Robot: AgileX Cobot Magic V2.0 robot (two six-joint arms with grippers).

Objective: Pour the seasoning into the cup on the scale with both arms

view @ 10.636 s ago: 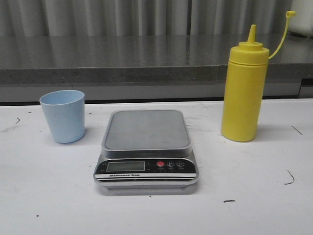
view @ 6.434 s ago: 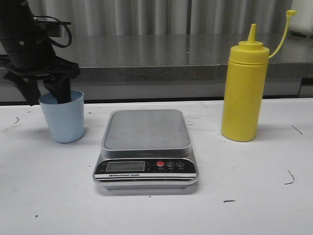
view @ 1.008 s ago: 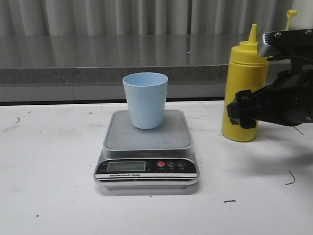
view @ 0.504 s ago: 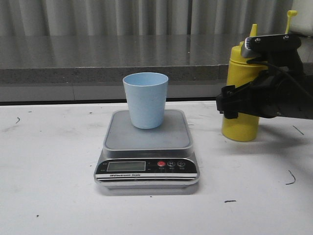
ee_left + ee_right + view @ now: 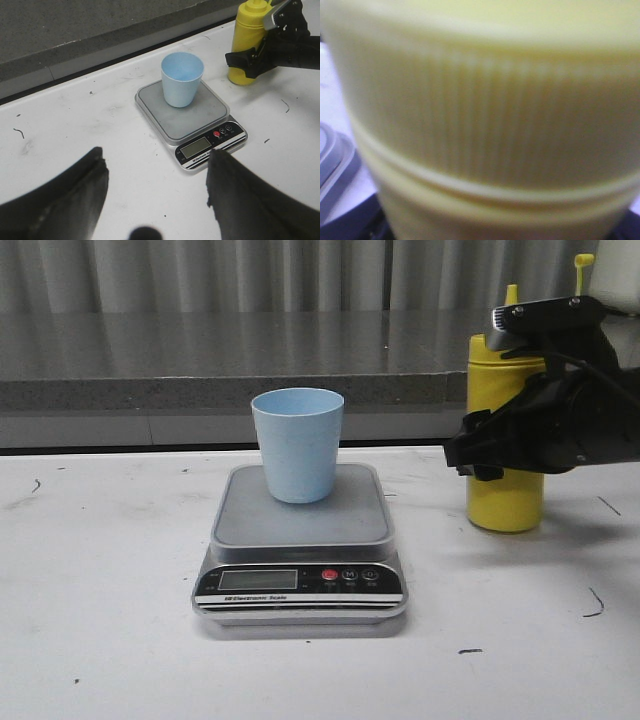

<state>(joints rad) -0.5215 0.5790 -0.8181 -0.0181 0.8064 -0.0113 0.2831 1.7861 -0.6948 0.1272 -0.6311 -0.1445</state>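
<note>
A: Right gripper?
B: I see it closed around the seasoning bottle, upright on the table right of the scale.
A: Left gripper?
B: Spread wide, empty, above the table; cup on scale.

The front camera sits low, facing forward over the white table. The left wrist camera looks from higher, sharing the flat silver-grey digital scale. The right wrist camera is pressed close, blurred, against the tall yellow plastic bottle.

White table, scuffed with dark marks. Resting directly on it: scale at centre, seasoning standing right.
</note>
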